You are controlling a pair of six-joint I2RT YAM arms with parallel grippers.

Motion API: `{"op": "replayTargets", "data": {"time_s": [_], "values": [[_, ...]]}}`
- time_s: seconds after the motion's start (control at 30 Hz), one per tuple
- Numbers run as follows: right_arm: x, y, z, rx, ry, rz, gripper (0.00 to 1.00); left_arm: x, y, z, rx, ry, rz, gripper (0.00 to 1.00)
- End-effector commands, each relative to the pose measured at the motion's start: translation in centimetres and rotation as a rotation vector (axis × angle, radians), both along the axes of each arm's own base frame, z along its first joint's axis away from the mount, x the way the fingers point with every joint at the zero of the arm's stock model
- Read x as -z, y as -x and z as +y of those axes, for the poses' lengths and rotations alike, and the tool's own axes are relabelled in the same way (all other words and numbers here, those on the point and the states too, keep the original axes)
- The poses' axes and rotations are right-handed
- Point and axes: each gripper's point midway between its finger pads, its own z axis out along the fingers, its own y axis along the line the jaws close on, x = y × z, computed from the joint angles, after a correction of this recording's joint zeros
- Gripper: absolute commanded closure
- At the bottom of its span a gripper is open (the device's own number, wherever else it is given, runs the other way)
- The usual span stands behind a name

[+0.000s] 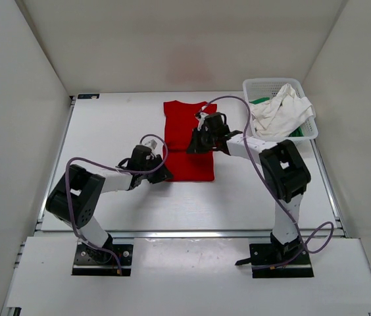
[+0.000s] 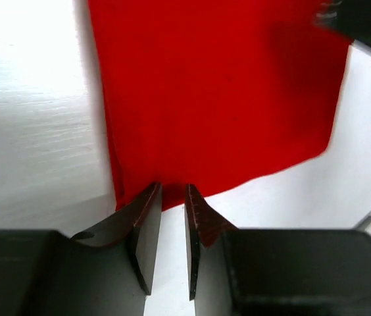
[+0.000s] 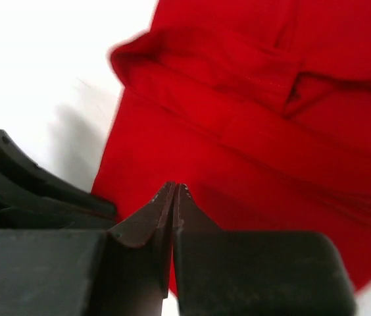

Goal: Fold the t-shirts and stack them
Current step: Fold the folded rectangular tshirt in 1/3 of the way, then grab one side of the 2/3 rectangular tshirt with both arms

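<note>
A red t-shirt (image 1: 179, 125) lies flat on the white table as a long narrow strip running away from the arms. My left gripper (image 1: 164, 175) is low at the shirt's near left corner. In the left wrist view its fingers (image 2: 172, 191) stand slightly apart, the tips at the red hem (image 2: 218, 92) and bare table showing between them. My right gripper (image 1: 192, 146) sits over the shirt's right half. In the right wrist view its jaws (image 3: 173, 188) are pressed together above the red cloth (image 3: 251, 131), with no cloth visible between them. An off-white t-shirt (image 1: 281, 112) and a green one (image 1: 259, 101) lie in the basket.
The white mesh basket (image 1: 264, 82) stands at the table's far right corner, just beyond the right arm's forearm. White walls close in the table on three sides. Bare table lies left of the red shirt and along the near edge.
</note>
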Motion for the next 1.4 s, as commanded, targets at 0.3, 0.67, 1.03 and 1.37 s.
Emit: {"op": "replayTargets", "data": {"time_s": [0.3,0.67,1.03,1.37], "values": [[1.7,-7.1,0.6,0.059,0.037,-0.078,1.0,1.5,2.8,1.2,0.007,-0.006,-0.003,0.68],[-3.8,-8.7,-1.2,0.107,-0.013,-0.144,1.0,-2.8,3.5,1.3,0.022,0.046,-0.09,0.65],[-0.7,6.2,-6.8,0.148,-0.086,-0.036,1.0,0.6,4.9,4.7,-0.012,-0.05,-0.031,0.51],[3.7,8.9,-10.1,0.178,-0.026,0.06,0.92,1.9,4.6,4.3,-0.019,-0.056,0.001,0.43]]}}
